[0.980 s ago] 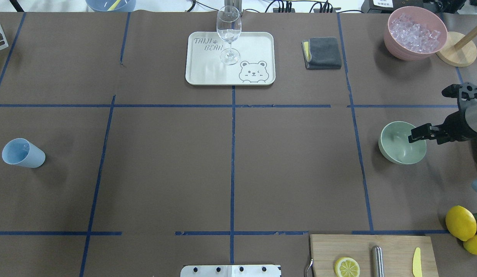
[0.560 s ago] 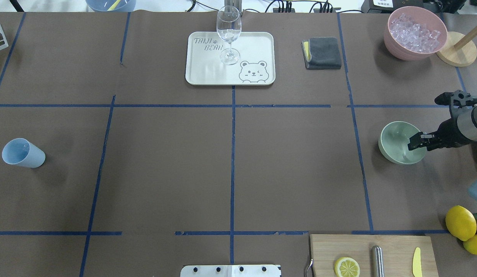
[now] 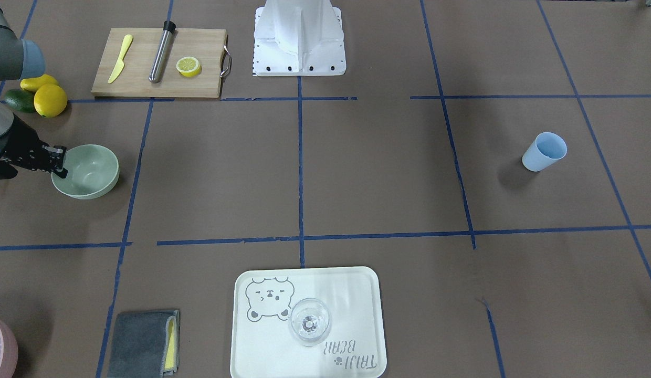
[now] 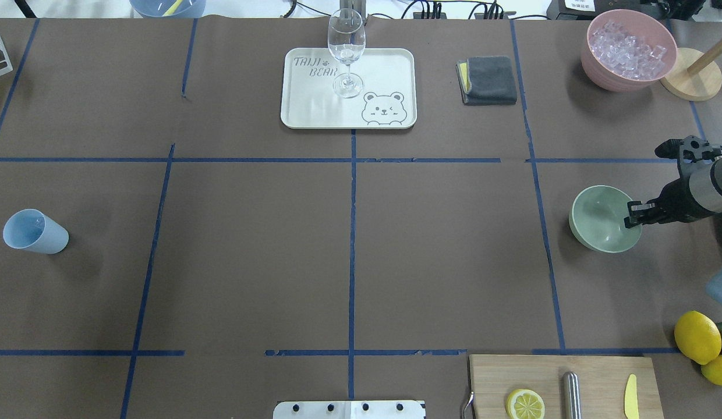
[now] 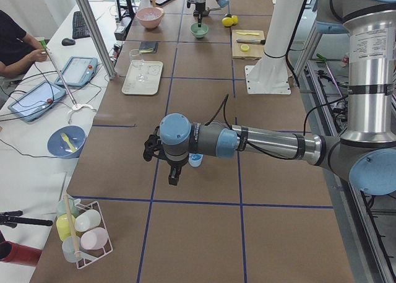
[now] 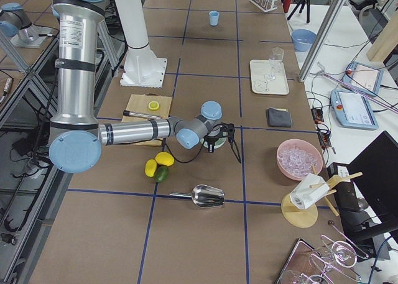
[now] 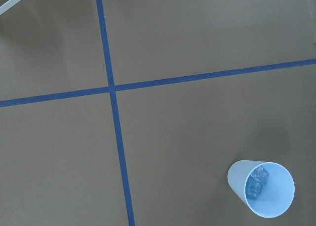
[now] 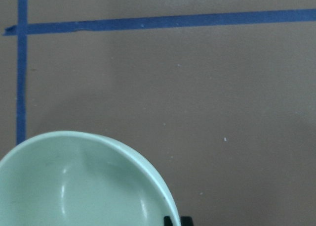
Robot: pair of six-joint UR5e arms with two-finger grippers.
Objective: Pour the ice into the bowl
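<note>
ROBOT TAKES HOLD OF BOWL: The right gripper is clamped across the rim of the mint-green bowl, on the side nearest its own arm, at the robot's right end of the brown-papered table. The bowl sits inside a square of blue tape. It lies between the pink container, heaped with icy chunks, farther out, and the wooden cutting board at the robot's edge, where a halved lemon lies cut face up.

Well apart, at the opposite end of the table, the blue cup stands alone on the paper. The left wrist camera looks down into it and shows the ice, a few clear cubes lying against the cup's inner wall. The left gripper hangs over the table near that cup. It shows only in the side camera, so whether its fingers are parted or pressed together cannot be told.

At the far middle, a wine glass stands upright on a white tray printed with a bear, with a folded grey cloth near it.
</note>
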